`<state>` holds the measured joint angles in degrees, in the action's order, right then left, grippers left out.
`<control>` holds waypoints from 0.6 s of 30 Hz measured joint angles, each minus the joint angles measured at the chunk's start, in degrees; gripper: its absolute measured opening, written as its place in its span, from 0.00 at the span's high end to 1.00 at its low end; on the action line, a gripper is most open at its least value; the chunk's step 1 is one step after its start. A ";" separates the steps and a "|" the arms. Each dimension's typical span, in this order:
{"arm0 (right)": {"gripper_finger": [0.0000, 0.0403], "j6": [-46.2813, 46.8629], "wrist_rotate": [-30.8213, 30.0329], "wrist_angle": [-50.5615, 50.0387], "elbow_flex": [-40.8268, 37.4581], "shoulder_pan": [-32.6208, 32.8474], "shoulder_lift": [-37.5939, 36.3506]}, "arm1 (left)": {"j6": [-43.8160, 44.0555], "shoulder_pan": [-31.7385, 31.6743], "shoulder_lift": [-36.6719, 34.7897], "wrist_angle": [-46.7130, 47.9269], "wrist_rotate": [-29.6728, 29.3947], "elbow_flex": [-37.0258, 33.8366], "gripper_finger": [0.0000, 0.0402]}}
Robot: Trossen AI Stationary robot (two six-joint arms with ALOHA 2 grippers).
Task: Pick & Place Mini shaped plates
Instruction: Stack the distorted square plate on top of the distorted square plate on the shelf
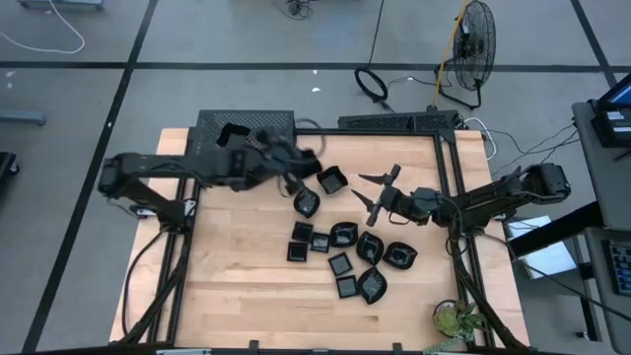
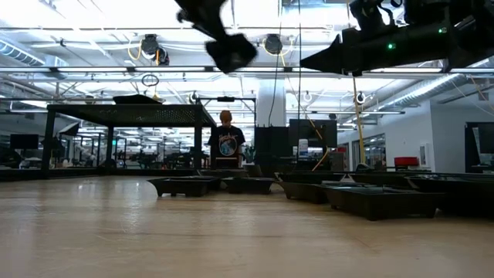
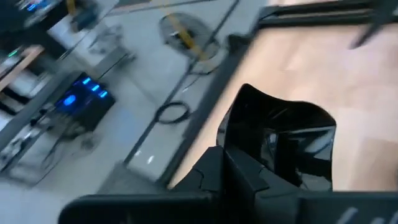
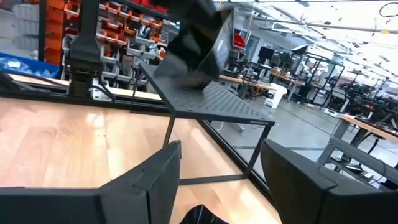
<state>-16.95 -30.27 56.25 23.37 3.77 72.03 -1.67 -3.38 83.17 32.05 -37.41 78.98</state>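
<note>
Left gripper (image 1: 296,163) up in the air, raised well off the table (image 1: 246,286), clamped on 1 glossy black plate (image 3: 283,140) — plate gripped by its near rim, tilted, hollow side facing the wrist camera. Blurred in the high view, so exact height hard to call, probably just in front of the mesh rack (image 1: 246,128) at the far-left corner. Seen from table level as a dark shape (image 2: 224,38) hanging high above the wood.

Below and just right of that gripper, the rest of the mini plates (image 1: 340,247) scattered in a loose cluster mid-table, about 11 of them, some touching, 1 square dish (image 1: 332,179) lying closest beneath the left fingers.

Right gripper (image 1: 375,192) beside the cluster's far-right edge, fingers about half open, nothing between them, also off the surface.

Open wood in front of the cluster and along the whole left side; near edge bare apart from a small plant (image 1: 455,320) at the near-right corner. Black frame rail (image 1: 449,197) running along the right edge, close behind the right arm.
</note>
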 joint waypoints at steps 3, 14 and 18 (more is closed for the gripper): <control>0.50 0.00 0.01 -0.02 -0.01 0.00 0.00 | 3.60 -2.01 -4.90 6.50 -2.61 0.03 0.98; 0.51 0.02 0.05 -0.01 -0.01 -0.02 0.00 | 13.45 -16.72 -15.18 24.88 -2.41 0.04 0.99; 0.51 0.00 0.05 -0.02 -0.01 -0.02 0.00 | 16.31 -22.75 -15.33 28.92 2.58 0.04 0.98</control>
<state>-16.95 -30.22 56.23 23.35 3.75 72.03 14.64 -26.12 67.85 60.97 -34.84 79.02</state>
